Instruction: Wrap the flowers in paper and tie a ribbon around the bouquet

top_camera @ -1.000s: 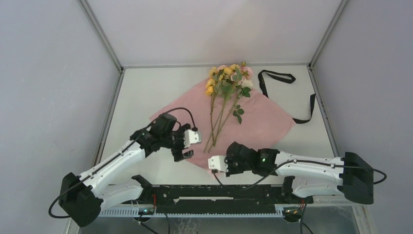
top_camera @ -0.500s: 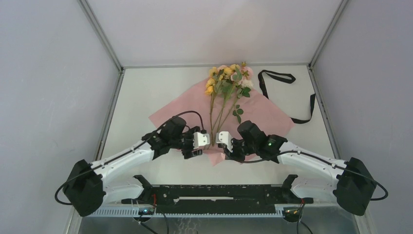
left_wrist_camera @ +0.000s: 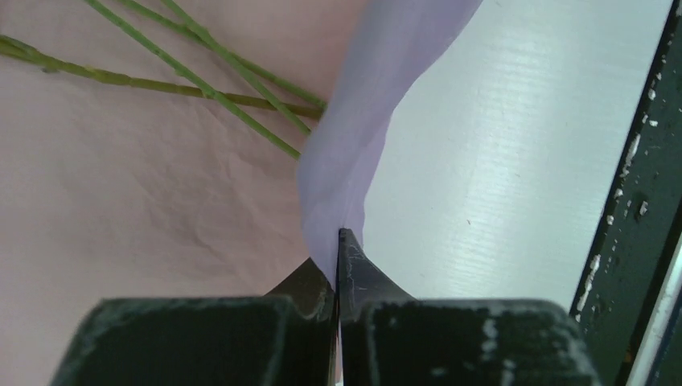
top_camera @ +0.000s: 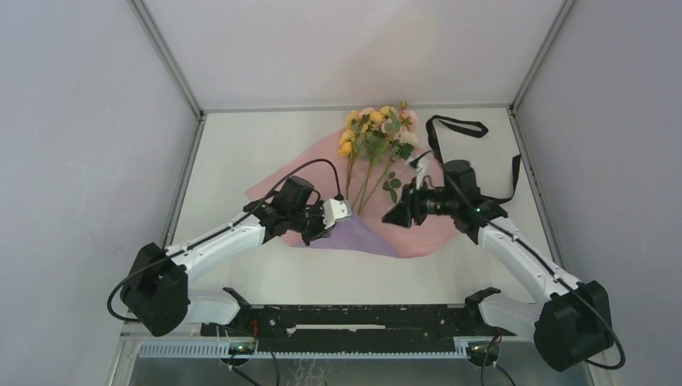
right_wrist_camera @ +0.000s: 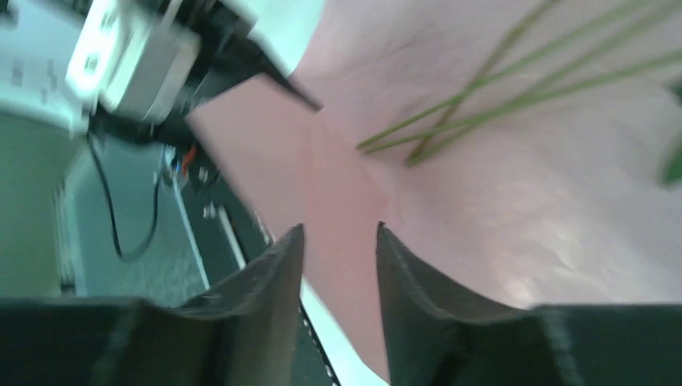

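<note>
Table [top_camera: 233, 153]: left gripper [left_wrist_camera: 338, 243] pinches folded paper [left_wrist_camera: 129, 185]; right gripper [right_wrist_camera: 338, 235] hovers, parted.

Tight left hand [left_wrist_camera: 338, 235] — right hand [right_wrist_camera: 338, 233] ajar

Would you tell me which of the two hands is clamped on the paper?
The left hand, shut on the paper at its lilac fold; the right hand stands open and empty.

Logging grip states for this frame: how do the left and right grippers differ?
The left gripper is shut, pinching the lilac folded edge of the paper; the right gripper is open and holds nothing. The left sits at the stem ends of the flowers; the right hangs farther right. Both are over the paper.
</note>
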